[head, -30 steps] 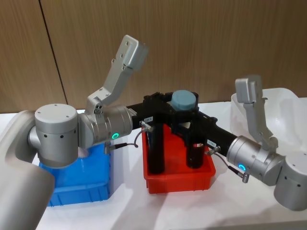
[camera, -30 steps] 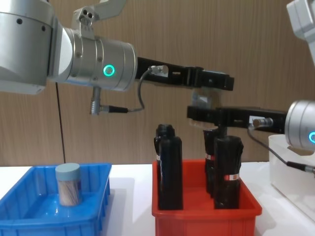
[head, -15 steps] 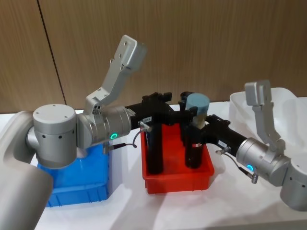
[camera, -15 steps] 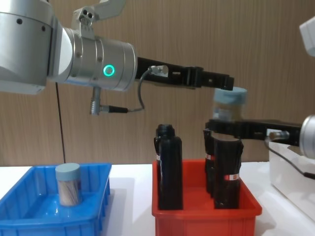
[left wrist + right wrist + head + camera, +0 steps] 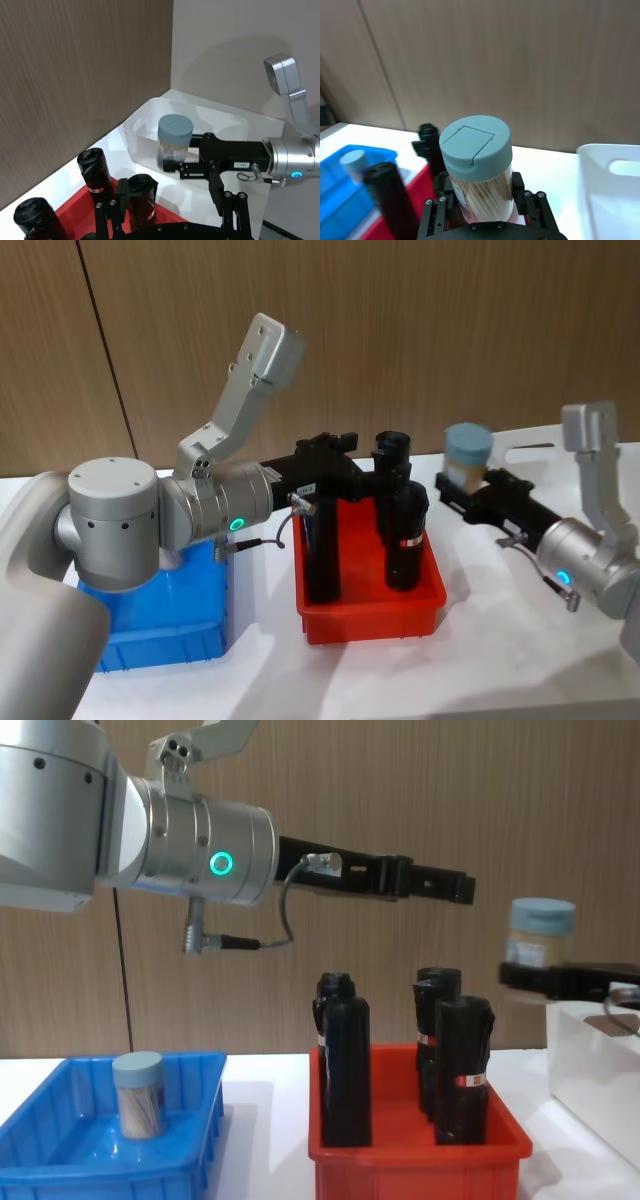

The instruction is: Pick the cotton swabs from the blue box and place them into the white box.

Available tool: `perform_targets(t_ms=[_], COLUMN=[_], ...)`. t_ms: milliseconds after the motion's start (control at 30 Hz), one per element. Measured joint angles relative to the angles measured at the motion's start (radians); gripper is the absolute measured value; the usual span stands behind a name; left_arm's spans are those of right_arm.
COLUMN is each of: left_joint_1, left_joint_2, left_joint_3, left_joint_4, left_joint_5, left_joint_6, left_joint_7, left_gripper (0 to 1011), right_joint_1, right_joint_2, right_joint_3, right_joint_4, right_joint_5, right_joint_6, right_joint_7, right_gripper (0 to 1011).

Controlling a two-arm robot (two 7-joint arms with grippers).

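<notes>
**Jar aloft between red bin and white box**

Right pincer (image 5: 462, 483) pinches a swab jar (image 5: 467, 453) low on its clear body. The jar is upright with its lid on top and sticks showing inside. It is held well clear of the counter (image 5: 480, 660), above the gap between the red bin (image 5: 370, 622) and the white box (image 5: 530, 438). From the chest view the jar sits just short of the box wall that faces the red bin, not over the box's inside.

The white box stands toward the counter's right edge, with a handle slot cut in its wall. The red bin is at mid-counter, with black rolls (image 5: 405, 540) standing upright in it.

Left pincer (image 5: 172, 200) hangs above the rolls. Its fingers are spread with nothing between them, and it touches nothing.

The blue box (image 5: 190, 1072) is toward the counter's left edge. A second jar (image 5: 138, 1095) stands upright on its floor, lid on.
</notes>
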Motion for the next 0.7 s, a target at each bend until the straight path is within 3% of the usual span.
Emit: perform_targets(t_ms=[700], left_joint_1=[0.0], left_joint_2=[0.0], left_joint_3=[0.0], left_joint_4=[0.0], left_joint_5=[0.0], left_joint_6=[0.0], left_joint_7=[0.0], left_gripper=[1004], right_joint_1=[0.059], right_joint_2=[0.042], right_joint_3=[0.071], right_joint_4=[0.14], right_joint_5=[-0.037], right_joint_6=[-0.032], right_joint_7=[-0.081], right_gripper=[668])
